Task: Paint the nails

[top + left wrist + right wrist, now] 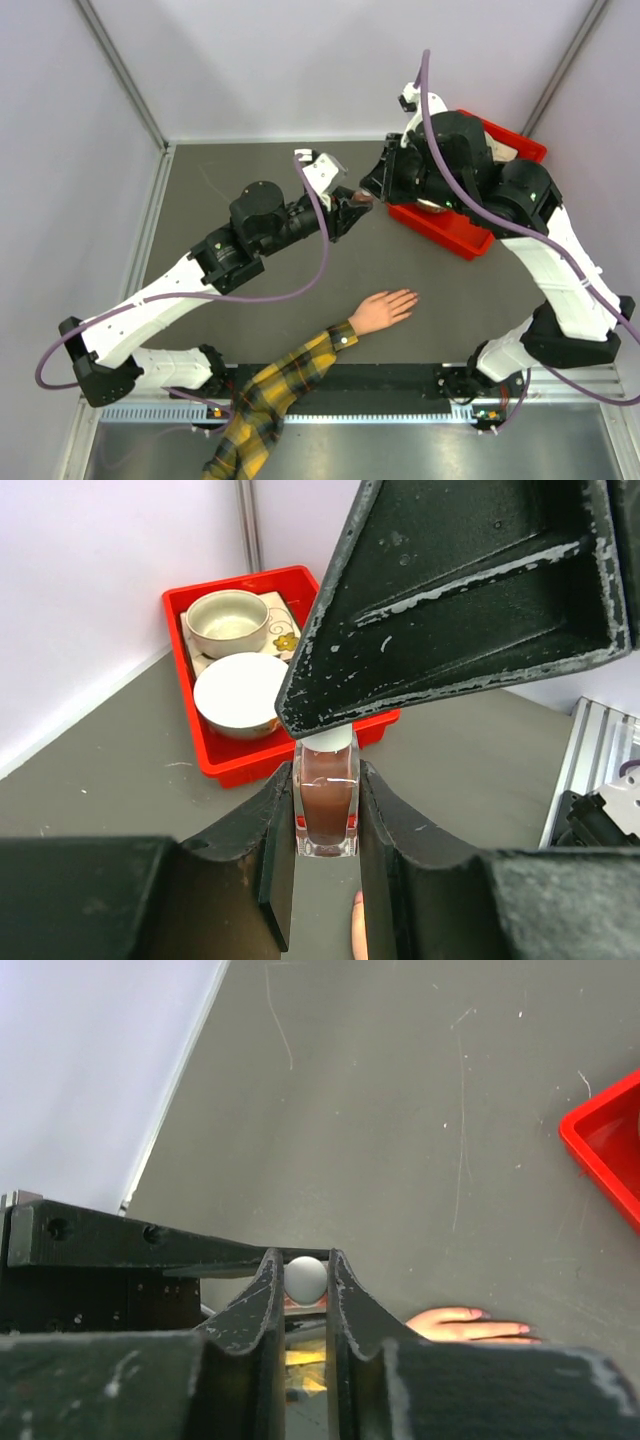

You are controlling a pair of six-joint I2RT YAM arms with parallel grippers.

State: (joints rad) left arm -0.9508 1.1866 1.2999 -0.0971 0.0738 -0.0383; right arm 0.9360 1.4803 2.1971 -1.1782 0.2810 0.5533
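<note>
A small clear nail-polish bottle (327, 805) of dark brown polish hangs above the table, with my left gripper (327, 790) shut on its body. Its white cap (306, 1277) sits between the fingers of my right gripper (305, 1270), which have closed against it from above. In the top view the two grippers, left (355, 205) and right (372, 192), meet over the table's middle. The pale mannequin hand (385, 308) lies flat below them in a yellow plaid sleeve (280, 385). Its nails (412, 297) point right and show pinkish tips (525, 1329).
A red tray (440, 230) stands at the back right under my right arm. It holds a cream cup (228, 620) and a white bowl (240, 690). White walls close in the back and left sides.
</note>
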